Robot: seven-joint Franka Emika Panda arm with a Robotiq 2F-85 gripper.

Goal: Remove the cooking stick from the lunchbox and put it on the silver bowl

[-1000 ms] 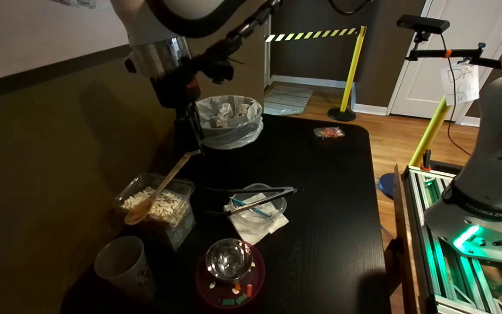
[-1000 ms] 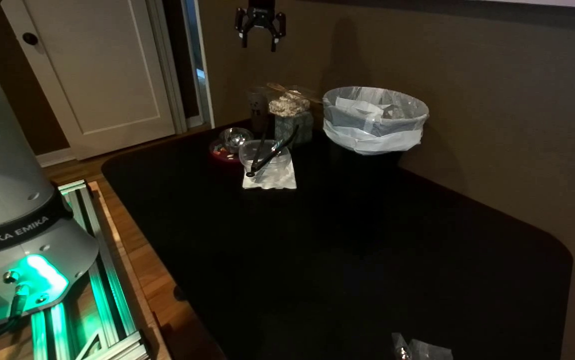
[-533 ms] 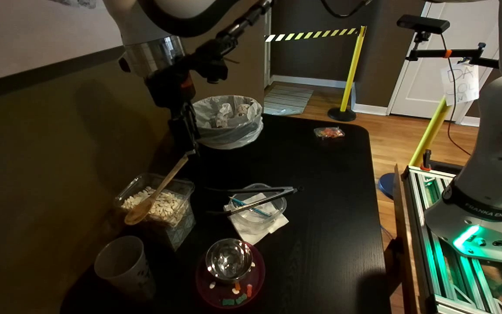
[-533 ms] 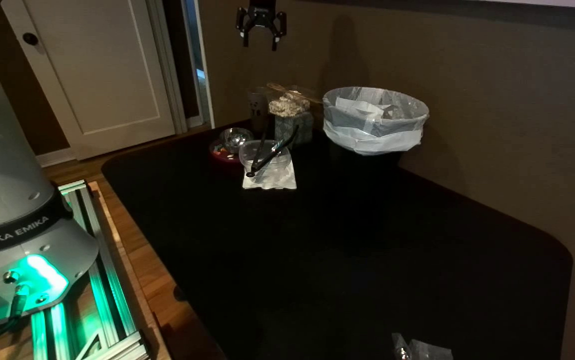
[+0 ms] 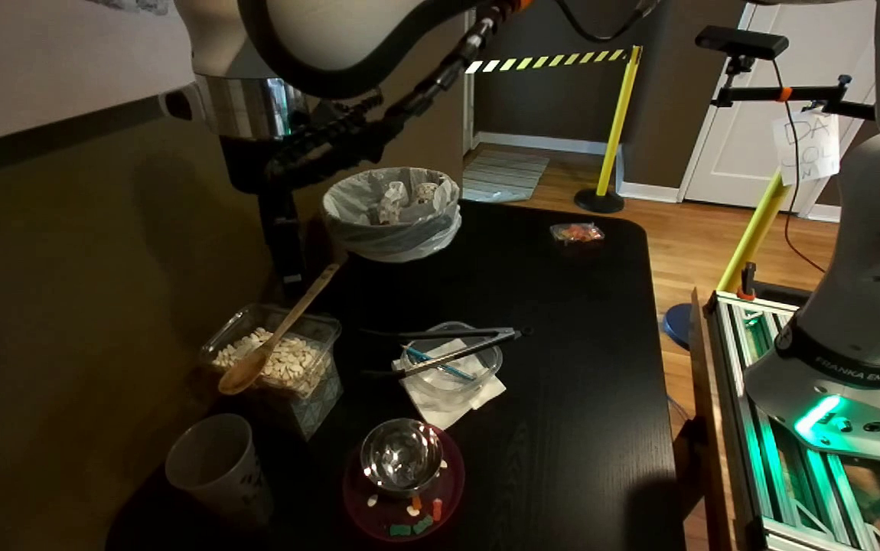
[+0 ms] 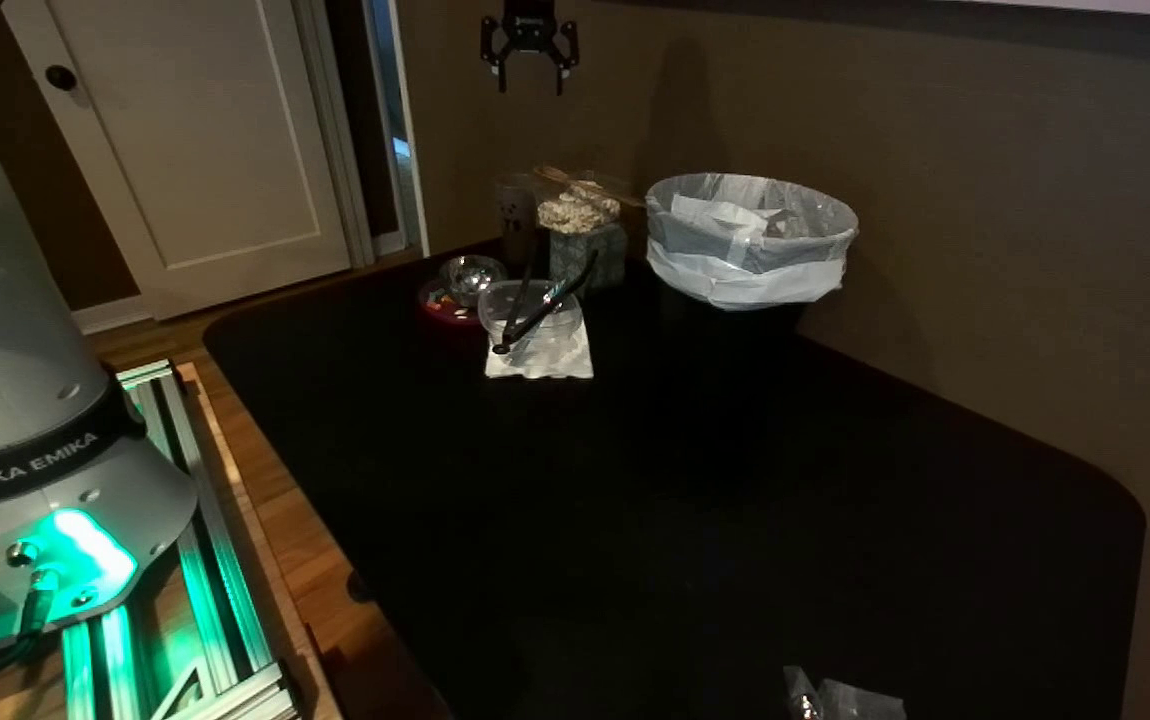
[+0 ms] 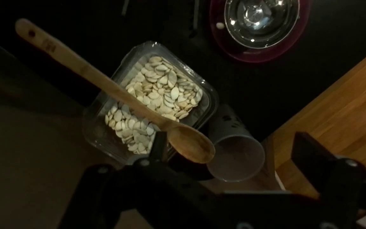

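Note:
A wooden spoon (image 7: pixel 191 144), the likely cooking stick, lies across the open top of a clear lunchbox of seeds (image 7: pixel 213 95). Both also show in an exterior view, the spoon (image 5: pixel 291 321) tilted with its handle sticking out past the rim of the box (image 5: pixel 316 402). The silver bowl (image 5: pixel 402 459) sits on a dark red plate (image 5: pixel 451 497); it also shows in the wrist view (image 7: pixel 262 22). My gripper (image 6: pixel 531 88) is open and empty, high above the box and the spoon. In the wrist view its fingers (image 7: pixel 233 143) are wide apart, the spoon head beyond them, not touched.
Black tongs (image 5: pixel 459 353) lie on a round clear tub (image 5: pixel 490 375) over a white napkin (image 5: pixel 448 417). A translucent cup (image 5: pixel 214 467) stands beside the seed box. A lined bin (image 6: pixel 750 260) stands by the wall. A candy packet (image 5: pixel 578 233) lies near the table edge.
My gripper has turned and shifted left in an exterior view, and slightly up and right in an exterior view. It stays open. The spoon, box and bowl have not moved.

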